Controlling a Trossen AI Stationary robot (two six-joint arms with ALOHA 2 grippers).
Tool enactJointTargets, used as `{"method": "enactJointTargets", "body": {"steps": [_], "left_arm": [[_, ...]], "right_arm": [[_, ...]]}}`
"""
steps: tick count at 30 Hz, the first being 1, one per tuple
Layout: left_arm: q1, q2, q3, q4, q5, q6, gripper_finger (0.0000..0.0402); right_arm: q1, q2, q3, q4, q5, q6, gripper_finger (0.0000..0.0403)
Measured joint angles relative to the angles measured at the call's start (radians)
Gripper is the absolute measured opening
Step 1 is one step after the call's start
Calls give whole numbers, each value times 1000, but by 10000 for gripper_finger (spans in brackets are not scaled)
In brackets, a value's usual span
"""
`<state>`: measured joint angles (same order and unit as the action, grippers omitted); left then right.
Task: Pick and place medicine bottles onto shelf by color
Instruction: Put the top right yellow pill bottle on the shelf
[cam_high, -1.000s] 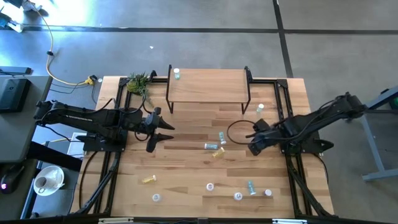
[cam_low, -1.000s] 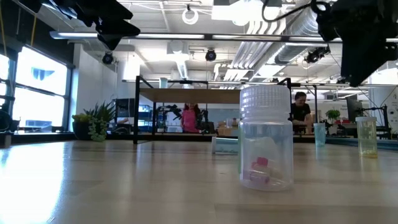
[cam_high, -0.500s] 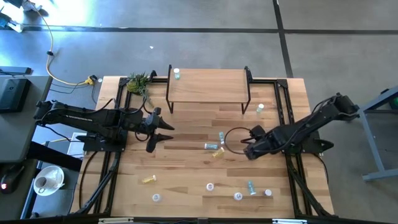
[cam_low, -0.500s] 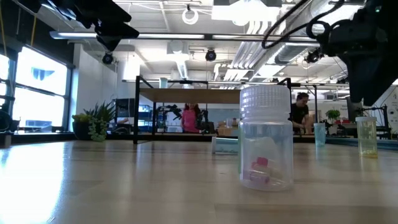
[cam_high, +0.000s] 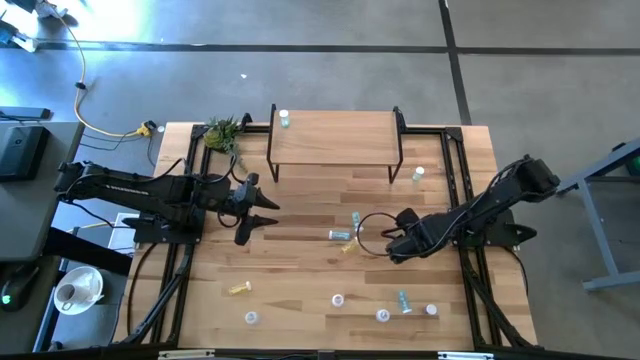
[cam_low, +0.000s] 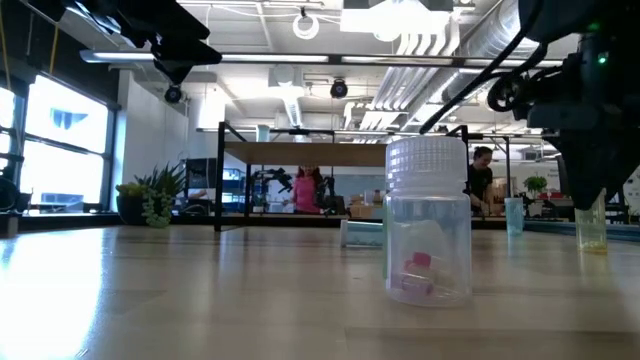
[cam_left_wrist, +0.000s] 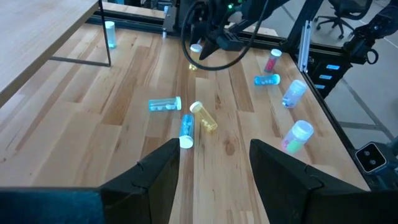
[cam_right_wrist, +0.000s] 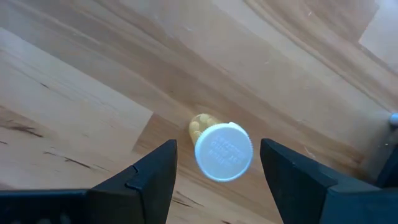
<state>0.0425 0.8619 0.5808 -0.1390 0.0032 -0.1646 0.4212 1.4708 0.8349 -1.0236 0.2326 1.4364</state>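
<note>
Yellow bottle (cam_right_wrist: 217, 148): standing on the table, white cap toward the right wrist camera.
Right gripper (cam_high: 392, 247): reaching low, jaws spread around it, not touching.
Left gripper (cam_high: 262, 211): parted, waiting apart.

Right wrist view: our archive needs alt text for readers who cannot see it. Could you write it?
The right gripper is open, its two dark fingers on either side of a yellow medicine bottle with a white cap, seen cap-first against the light wooden tabletop. The fingers do not touch the bottle.
</note>
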Motion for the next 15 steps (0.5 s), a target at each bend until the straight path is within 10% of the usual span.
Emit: {"method": "enactJointTargets", "body": {"steps": [15], "left_arm": [[0, 0, 0, 0, 0, 0, 184]], "right_arm": [[0, 13, 0, 12, 1, 3, 205]]}}
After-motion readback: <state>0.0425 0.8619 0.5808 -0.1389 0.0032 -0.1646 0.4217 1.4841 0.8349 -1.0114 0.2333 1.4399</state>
